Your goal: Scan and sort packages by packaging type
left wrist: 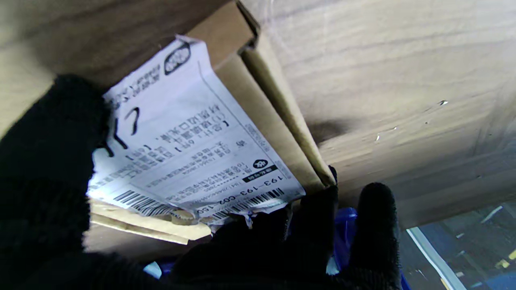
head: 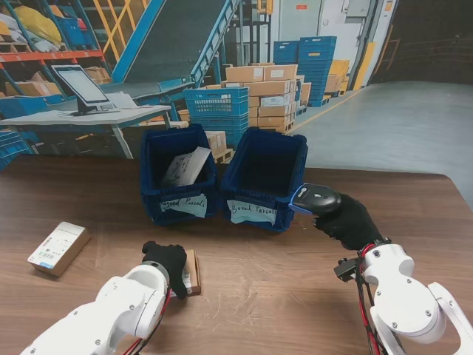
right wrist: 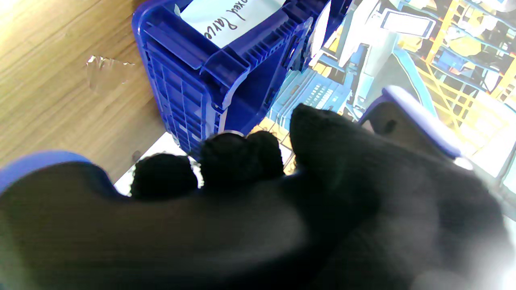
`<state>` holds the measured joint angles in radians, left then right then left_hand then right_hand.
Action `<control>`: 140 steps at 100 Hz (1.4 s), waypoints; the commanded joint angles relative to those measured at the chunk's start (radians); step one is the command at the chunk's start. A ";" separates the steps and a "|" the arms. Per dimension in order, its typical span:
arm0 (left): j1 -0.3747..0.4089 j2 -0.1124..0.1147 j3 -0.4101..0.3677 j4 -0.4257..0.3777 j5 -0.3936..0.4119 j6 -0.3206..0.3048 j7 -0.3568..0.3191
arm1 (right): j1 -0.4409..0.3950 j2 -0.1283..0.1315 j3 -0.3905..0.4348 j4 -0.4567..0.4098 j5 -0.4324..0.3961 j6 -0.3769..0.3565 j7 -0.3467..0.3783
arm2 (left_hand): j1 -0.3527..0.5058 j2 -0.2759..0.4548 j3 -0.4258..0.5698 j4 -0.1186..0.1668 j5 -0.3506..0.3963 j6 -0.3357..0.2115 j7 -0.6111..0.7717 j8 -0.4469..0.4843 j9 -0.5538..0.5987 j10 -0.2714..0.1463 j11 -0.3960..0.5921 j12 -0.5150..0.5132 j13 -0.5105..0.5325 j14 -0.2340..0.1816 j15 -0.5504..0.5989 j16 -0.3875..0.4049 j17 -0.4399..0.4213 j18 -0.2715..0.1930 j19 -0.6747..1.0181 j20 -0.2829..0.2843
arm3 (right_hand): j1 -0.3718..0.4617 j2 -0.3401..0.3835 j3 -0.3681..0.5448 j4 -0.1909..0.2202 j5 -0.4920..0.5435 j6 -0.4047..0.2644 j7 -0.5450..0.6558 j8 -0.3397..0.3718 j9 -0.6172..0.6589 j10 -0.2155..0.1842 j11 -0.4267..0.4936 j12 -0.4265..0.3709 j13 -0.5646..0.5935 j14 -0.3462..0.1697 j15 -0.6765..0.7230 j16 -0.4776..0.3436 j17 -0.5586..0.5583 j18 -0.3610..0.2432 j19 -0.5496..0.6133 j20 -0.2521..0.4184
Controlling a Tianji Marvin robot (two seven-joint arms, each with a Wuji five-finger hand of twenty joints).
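Note:
My left hand (head: pixel 166 260), in a black glove, is closing on a small cardboard box (head: pixel 192 272) that lies on the wooden table just in front of me. In the left wrist view the box (left wrist: pixel 266 100) shows a white shipping label (left wrist: pixel 189 137) with barcodes, with gloved fingers (left wrist: pixel 375 225) at its edges. Gloved as well, my right hand (head: pixel 347 220) holds a dark barcode scanner (head: pixel 316 198) with a blue trim beside the right bin, its head pointing left. The right wrist view shows the scanner (right wrist: pixel 407 117) behind curled fingers (right wrist: pixel 238 157).
Two blue bins stand side by side mid-table: the left bin (head: pixel 151 203) is labelled for bagged parcels and holds a white bag (head: pixel 186 167), the right bin (head: pixel 284 207) (right wrist: pixel 181 76) for boxed parcels. Another labelled box (head: pixel 58 248) lies at the far left.

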<state>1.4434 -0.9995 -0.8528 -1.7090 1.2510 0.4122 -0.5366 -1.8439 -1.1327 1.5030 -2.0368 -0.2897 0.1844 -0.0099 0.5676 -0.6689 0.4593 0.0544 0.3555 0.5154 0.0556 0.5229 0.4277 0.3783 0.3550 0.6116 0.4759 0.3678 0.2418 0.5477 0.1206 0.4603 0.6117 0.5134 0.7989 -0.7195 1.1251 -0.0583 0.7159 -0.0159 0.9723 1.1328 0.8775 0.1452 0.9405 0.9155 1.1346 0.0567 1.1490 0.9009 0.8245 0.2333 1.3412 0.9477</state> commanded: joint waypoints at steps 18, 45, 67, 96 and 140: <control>0.020 -0.016 -0.003 0.068 -0.073 0.015 0.121 | 0.004 -0.010 -0.010 -0.001 0.003 0.005 0.010 | 0.391 0.080 0.353 0.092 0.172 -0.326 0.689 0.295 0.197 -0.187 0.221 0.159 0.234 -0.066 0.263 0.185 0.096 0.062 0.252 0.086 | 0.102 0.077 0.145 0.029 0.038 -0.072 -0.002 -0.002 0.007 0.016 -0.003 0.005 0.023 0.000 0.029 0.013 0.011 -0.002 0.054 0.019; 0.011 -0.025 -0.020 0.111 -0.134 0.012 0.213 | 0.011 -0.010 -0.017 0.004 0.005 0.010 0.011 | 0.548 0.012 0.326 0.022 0.251 -0.404 0.977 0.285 0.438 -0.232 0.150 0.392 0.433 -0.056 0.315 0.502 0.222 0.103 0.501 0.263 | 0.103 0.078 0.145 0.030 0.037 -0.071 -0.002 -0.004 0.008 0.016 -0.003 0.004 0.024 -0.001 0.029 0.012 0.011 -0.004 0.054 0.019; 0.015 -0.030 -0.048 0.105 -0.151 0.021 0.230 | 0.014 -0.010 -0.021 0.005 0.005 0.016 0.011 | 0.552 -0.003 0.335 0.021 0.269 -0.399 0.982 0.264 0.453 -0.220 0.158 0.390 0.461 -0.050 0.337 0.525 0.262 0.111 0.544 0.294 | 0.102 0.078 0.145 0.031 0.037 -0.072 -0.002 -0.004 0.008 0.016 -0.003 0.004 0.024 0.000 0.028 0.012 0.012 -0.004 0.054 0.018; 0.022 -0.034 -0.080 0.062 -0.113 0.026 0.218 | 0.020 -0.011 -0.026 0.004 0.002 0.020 0.005 | 0.549 0.000 0.336 0.020 0.263 -0.392 0.984 0.263 0.454 -0.213 0.161 0.392 0.466 -0.050 0.347 0.538 0.267 0.118 0.551 0.307 | 0.102 0.078 0.145 0.031 0.037 -0.071 -0.001 -0.005 0.008 0.016 -0.002 0.003 0.024 -0.001 0.028 0.012 0.012 -0.003 0.054 0.018; 0.031 -0.039 -0.128 -0.020 -0.104 0.005 0.198 | 0.023 -0.011 -0.027 0.008 0.003 0.025 0.008 | 0.548 0.007 0.328 0.021 0.256 -0.387 0.985 0.263 0.453 -0.209 0.161 0.389 0.467 -0.053 0.352 0.541 0.275 0.121 0.550 0.317 | 0.102 0.077 0.146 0.031 0.037 -0.069 -0.001 -0.005 0.008 0.017 -0.001 0.004 0.025 -0.001 0.029 0.012 0.013 -0.004 0.055 0.017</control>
<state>1.4811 -1.0321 -0.9825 -1.7034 1.1543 0.4298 -0.3133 -1.8189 -1.1351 1.4781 -2.0208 -0.2857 0.2067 -0.0138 0.5601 -0.8077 0.0808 -0.0016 0.4977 0.4111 0.6842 0.7357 0.8150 0.3040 0.4221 0.9721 0.8435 0.3760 0.3916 1.0144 0.3836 0.5172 1.1162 0.8111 0.7989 -0.7195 1.1253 -0.0583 0.7161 -0.0159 0.9718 1.1290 0.8775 0.1455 0.9405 0.9155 1.1346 0.0569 1.1490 0.9009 0.8245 0.2339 1.3412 0.9477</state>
